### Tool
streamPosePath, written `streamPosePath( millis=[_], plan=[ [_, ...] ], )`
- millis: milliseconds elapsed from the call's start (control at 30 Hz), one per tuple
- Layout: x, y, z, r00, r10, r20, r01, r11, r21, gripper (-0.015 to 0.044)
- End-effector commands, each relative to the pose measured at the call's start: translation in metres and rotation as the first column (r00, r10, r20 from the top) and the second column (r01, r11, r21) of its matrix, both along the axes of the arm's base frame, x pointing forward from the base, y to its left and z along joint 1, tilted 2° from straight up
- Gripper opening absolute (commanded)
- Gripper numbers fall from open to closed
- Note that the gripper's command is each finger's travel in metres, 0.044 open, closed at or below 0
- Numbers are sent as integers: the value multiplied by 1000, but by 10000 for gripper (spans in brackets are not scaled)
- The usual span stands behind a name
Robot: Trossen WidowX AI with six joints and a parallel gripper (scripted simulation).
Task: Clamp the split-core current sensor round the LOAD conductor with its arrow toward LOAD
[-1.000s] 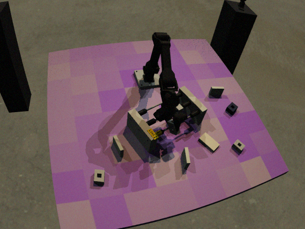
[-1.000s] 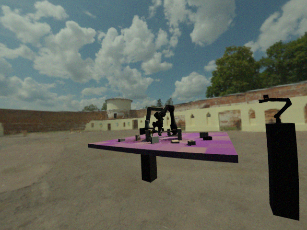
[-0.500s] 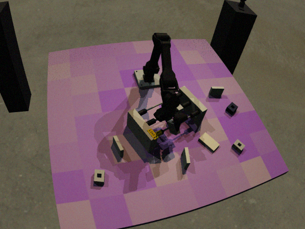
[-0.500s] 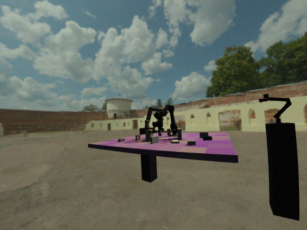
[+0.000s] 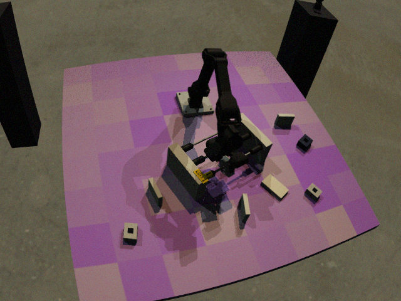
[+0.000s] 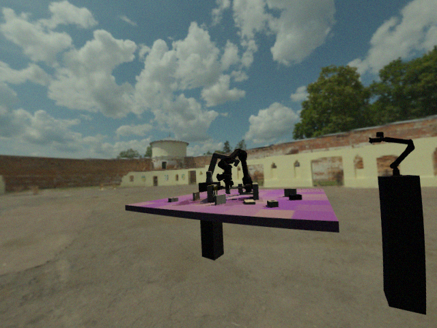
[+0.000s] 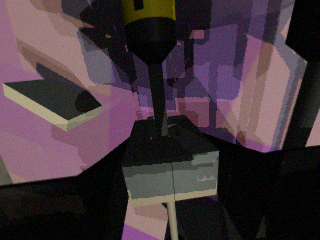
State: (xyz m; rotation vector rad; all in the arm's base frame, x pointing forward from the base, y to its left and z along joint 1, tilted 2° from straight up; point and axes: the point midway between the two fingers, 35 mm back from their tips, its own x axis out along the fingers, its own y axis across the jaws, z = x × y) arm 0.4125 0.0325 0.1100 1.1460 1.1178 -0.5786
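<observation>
The current sensor (image 5: 227,167) (image 7: 150,184), a grey and black block, sits round the thin conductor (image 7: 172,220) beside the yellow LOAD marker (image 5: 200,175). In the wrist view its two halves meet at a narrow seam, and the conductor passes through it toward a yellow-banded black sleeve (image 7: 150,17). My gripper (image 7: 163,138) is shut on the sensor, with one dark finger at each side. The arm hides part of the sensor in the top view. I cannot tell which way its arrow points or whether the latch has caught.
Two upright panels (image 5: 184,175) (image 5: 265,152) carry other conductors beside the gripper. A flat block (image 5: 274,187) (image 7: 50,102) lies near the right panel. Upright plates (image 5: 155,195) (image 5: 244,209) (image 5: 284,121) and small hollow blocks (image 5: 130,239) (image 5: 311,195) (image 5: 302,145) stand around.
</observation>
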Motion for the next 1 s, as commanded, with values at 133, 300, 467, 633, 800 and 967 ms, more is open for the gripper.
streamPosePath(
  millis=[133, 300, 467, 633, 800, 967],
  plan=[
    [0, -1, 2, 1000, 4, -31, -5, 1000, -22, 0],
    [2, 0, 2, 997, 1, -79, -4, 999, -42, 0],
    [6, 2, 4, 976, -12, -217, -12, 994, -106, 0],
    [6, 2, 4, 965, -16, -262, -18, 992, -129, 0],
    [6, 2, 4, 965, -16, -262, -18, 992, -129, 0],
    [6, 2, 3, 965, -16, -262, -18, 992, -128, 0]
  ],
)
